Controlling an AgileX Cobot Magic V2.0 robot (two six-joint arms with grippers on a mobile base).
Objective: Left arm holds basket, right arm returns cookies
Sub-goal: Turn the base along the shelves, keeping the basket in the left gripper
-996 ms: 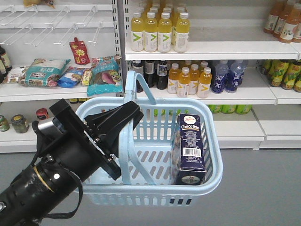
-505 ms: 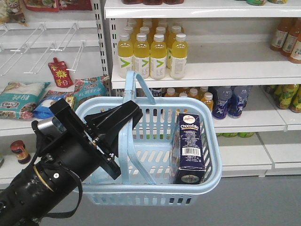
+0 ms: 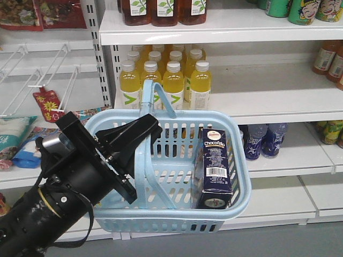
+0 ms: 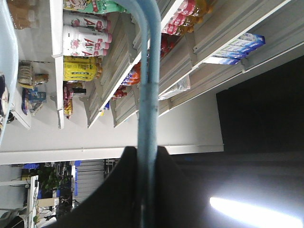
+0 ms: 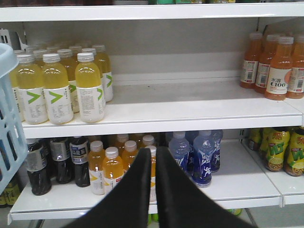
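The left tool (image 3: 134,140) is clamped on a hoop handle (image 4: 145,95) of the light blue basket (image 3: 244,160), so everything hangs from one pinch. A slip or swing there could topple the tall Chocofile cookie carton (image 3: 214,168), which stands upright at the basket's right end. The right tool (image 5: 154,159), fingers together and empty, faces the drinks shelf (image 5: 190,114), and its view shows only a slice of the basket's side at the left edge, with yellow drink bottles (image 3: 171,80) crowding behind.
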